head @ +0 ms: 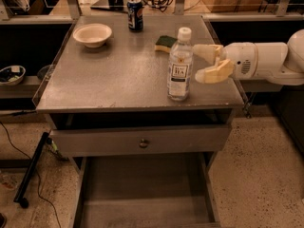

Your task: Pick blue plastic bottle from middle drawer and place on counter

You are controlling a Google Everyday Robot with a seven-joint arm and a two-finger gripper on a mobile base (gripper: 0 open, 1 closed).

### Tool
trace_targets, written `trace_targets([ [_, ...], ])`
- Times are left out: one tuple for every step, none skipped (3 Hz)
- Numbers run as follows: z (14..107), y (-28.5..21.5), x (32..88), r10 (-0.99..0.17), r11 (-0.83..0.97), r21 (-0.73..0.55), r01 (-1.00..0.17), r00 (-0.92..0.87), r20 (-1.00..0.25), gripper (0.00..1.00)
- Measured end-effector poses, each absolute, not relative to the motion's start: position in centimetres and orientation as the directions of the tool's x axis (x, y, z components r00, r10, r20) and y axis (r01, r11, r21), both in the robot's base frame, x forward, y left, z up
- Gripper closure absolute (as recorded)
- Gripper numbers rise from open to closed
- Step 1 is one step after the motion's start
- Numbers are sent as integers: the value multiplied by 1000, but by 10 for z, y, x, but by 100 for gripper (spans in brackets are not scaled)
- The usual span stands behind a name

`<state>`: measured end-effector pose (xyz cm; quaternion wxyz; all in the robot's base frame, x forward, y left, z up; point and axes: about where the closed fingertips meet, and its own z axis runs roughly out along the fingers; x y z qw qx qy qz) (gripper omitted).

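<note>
blue plastic bottle [180,65] stands upright on the counter [118,75], near-right area. It's out of the middle drawer [142,198], which is pulled open below. Gripper [203,63] is just right of the bottle, fingers spread, gripping nothing. Placement looks done; only arm retreat left. Bottle: clear plastic cylinder, white cap, label. Counter: flat, matte, speckled grey. Drawer: grey metal.

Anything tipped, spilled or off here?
Nothing stands out. The blue plastic bottle stands upright on the counter, no spill; the gripper sits just right of it, jaws open. The middle drawer is open.
</note>
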<state>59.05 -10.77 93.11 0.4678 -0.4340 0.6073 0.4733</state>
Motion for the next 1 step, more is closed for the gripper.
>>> trace_targets([
  [931,-108,590,-84,175,169,-970,-186,-979,0],
])
